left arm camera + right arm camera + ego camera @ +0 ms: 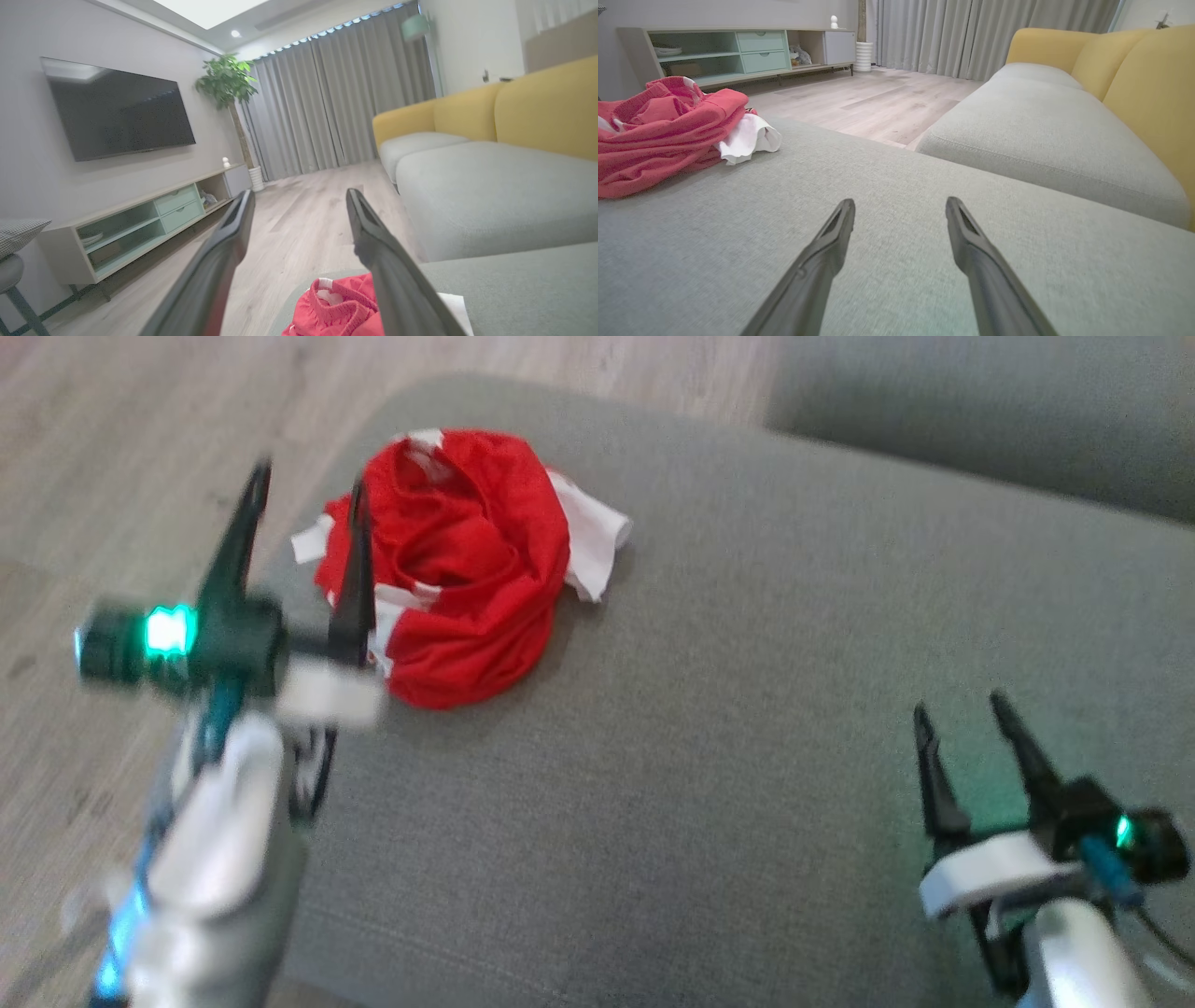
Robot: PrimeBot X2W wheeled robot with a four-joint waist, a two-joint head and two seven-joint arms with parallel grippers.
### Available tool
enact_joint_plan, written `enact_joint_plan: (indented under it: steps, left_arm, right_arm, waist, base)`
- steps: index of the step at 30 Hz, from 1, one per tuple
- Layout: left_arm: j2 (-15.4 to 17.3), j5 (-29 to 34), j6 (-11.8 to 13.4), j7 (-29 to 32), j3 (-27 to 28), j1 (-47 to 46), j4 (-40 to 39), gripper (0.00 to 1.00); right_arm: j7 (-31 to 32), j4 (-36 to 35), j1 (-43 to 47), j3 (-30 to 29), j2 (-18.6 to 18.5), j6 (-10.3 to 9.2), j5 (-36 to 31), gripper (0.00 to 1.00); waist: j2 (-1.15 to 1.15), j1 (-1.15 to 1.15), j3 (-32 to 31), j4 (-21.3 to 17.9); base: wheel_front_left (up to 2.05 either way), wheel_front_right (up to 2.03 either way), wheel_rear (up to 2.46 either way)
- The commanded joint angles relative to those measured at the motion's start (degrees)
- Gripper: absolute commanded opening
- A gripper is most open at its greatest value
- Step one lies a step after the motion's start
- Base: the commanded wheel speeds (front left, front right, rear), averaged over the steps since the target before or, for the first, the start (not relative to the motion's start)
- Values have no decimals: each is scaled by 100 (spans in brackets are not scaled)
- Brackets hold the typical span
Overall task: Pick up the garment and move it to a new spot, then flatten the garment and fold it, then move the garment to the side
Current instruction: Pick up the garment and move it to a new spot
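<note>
1. Up at the far left corner of the grey seat cushion (pixel 747 728) sits the garment (pixel 448 569), a crumpled red heap with white trim. One white flap spills out toward the cushion's right side.
2. The heap is bunched with no clean long axis, though it looks slightly longer from far edge to near edge than across.
3. Left gripper (pixel 312 476) is right there, fingers spread wide and holding nothing. It hovers at the heap's left edge, one finger crossing the red cloth in the head view.
4. From the left wrist, the garment (pixel 336 308) lies low, beneath and just ahead of the fingers, which point out over the floor. My read: the wrist must dip down to bite cloth.
5. Right gripper (pixel 962 705) is wide open and empty too, near the cushion's near right edge. It is well apart from the garment (pixel 658 135), which lies off to its left.
6. So the left arm is clearly nearer for the pick-up.
7. Across the floor, the TV cabinet (pixel 738 51) has open shelves with a few items, too small to name.
</note>
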Motion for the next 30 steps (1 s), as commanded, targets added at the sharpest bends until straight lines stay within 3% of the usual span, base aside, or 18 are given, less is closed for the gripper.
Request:
enact_joint_plan:
  steps: [1, 6, 7, 15, 21, 23, 26, 30]
  left_arm:
    - [195, 57, -168, 139, 90, -912, 143, 100]
    - [225, -104, -568, 582, 90, -2408, 1517, 100]
    - [287, -130, -657, 805, 104, -2915, 2162, 100]
    - [658, -28, -521, 2020, 104, -3942, 4391, 100]
    - [830, -37, -429, 2055, 88, -4060, 5104, 100]
    - [878, -19, -299, 1752, 82, -4103, 5131, 4]
    - [873, -19, -102, 1192, 87, -4246, 5101, 0]
    - [827, -19, -58, 782, 52, -4407, 5121, 0]
  right_arm:
    - [-62, -249, -424, 77, -150, 44, -137, 100]
    - [-62, -314, -776, 137, -506, 44, -297, 100]
    - [-62, -346, -871, 163, -637, 44, -308, 100]
    - [-62, -496, -902, 30, -965, 44, -273, 100]
    - [-62, -561, -872, -17, -943, 44, -246, 100]
    - [-62, -560, -884, -18, -917, 44, -257, 100]
    - [-62, -537, -906, -10, -866, 44, -265, 100]
    - [-62, -461, -913, 57, -778, 44, -249, 100]
  waist:
    - [0, 0, 595, -118]
    - [0, 0, 1182, -348]
    - [0, 0, 1392, -461]
    - [0, 0, 1908, -854]
    - [0, 0, 2005, -969]
    - [0, 0, 2014, -972]
    - [0, 0, 1958, -939]
    - [0, 0, 1739, -958]
  base:
    - [0, 0, 0]
    - [0, 0, 0]
    - [0, 0, 0]
    - [0, 0, 0]
    - [0, 0, 0]
    - [0, 0, 0]
    - [0, 0, 0]
    - [0, 0, 0]
